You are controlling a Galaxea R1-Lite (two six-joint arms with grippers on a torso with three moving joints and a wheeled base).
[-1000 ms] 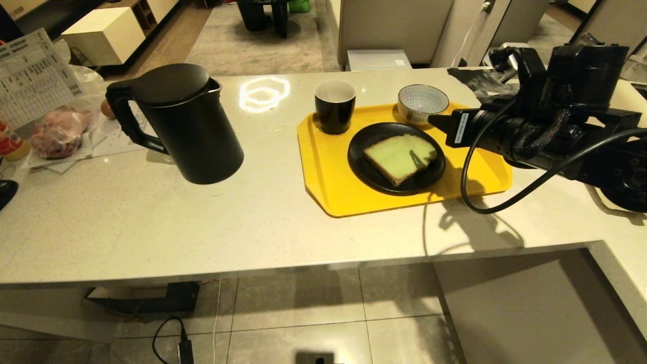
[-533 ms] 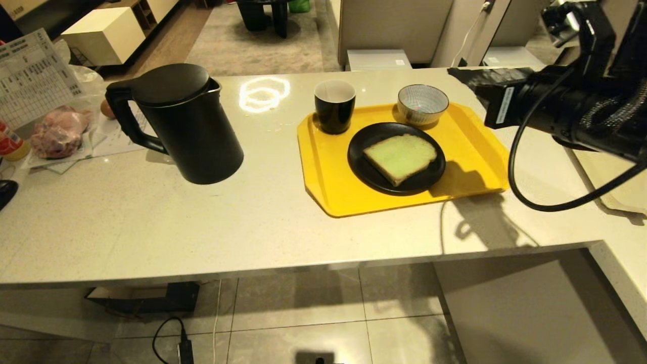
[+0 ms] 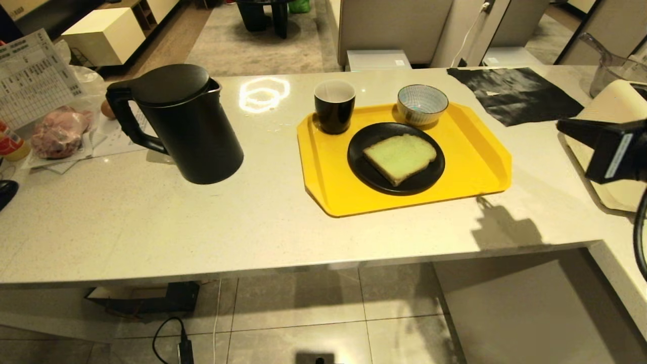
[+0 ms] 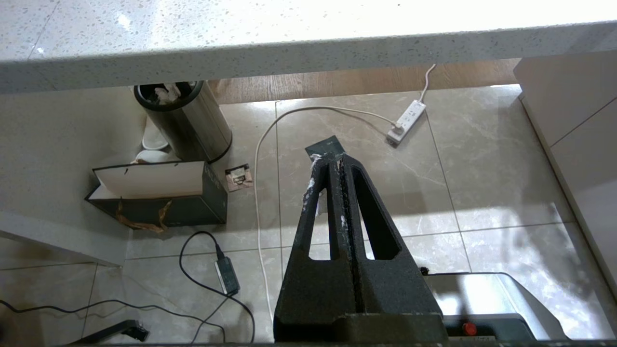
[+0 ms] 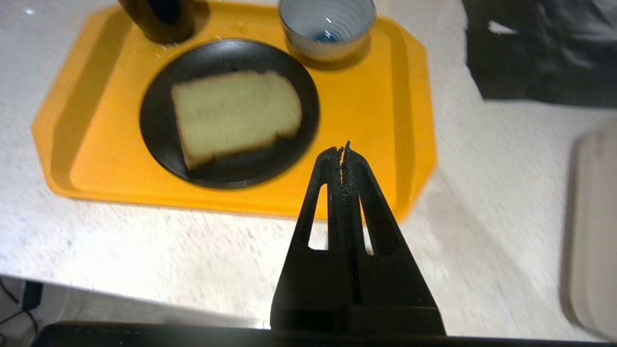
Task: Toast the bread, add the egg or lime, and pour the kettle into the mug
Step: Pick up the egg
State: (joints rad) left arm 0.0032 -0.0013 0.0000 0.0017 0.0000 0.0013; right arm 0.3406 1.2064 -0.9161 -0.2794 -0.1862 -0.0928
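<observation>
**Bread plated, kettle and egg untouched**

The bread (image 3: 400, 157) is seen lying flat on a black plate (image 3: 370, 172), which sits in the middle of a yellow tray (image 3: 475, 172) on the pale surface (image 3: 252, 227). The slice is judged to be laid there as the serving spot, with the other items gathered around it. The mug (image 3: 334, 106) stands upright at the tray's far left corner, just beside the plate, its white inside open to the spout it is meant to receive. A small striped bowl (image 3: 422, 103) is set at the tray's far edge, near the plate.

The kettle (image 3: 177, 124) stands well apart to the left, lid shut, handle turned toward the surface's left end. 1 egg (image 3: 107, 108) is partly hidden behind that handle; which egg it is cannot be told.

The right gripper (image 5: 343, 152) is held above the surface beside the tray's right edge, its fingers pressed together on nothing. The left gripper (image 4: 332, 161) is parked below the surface edge, over the floor, fingers likewise closed and empty.

Pouring and the egg step are judged still undone.
</observation>
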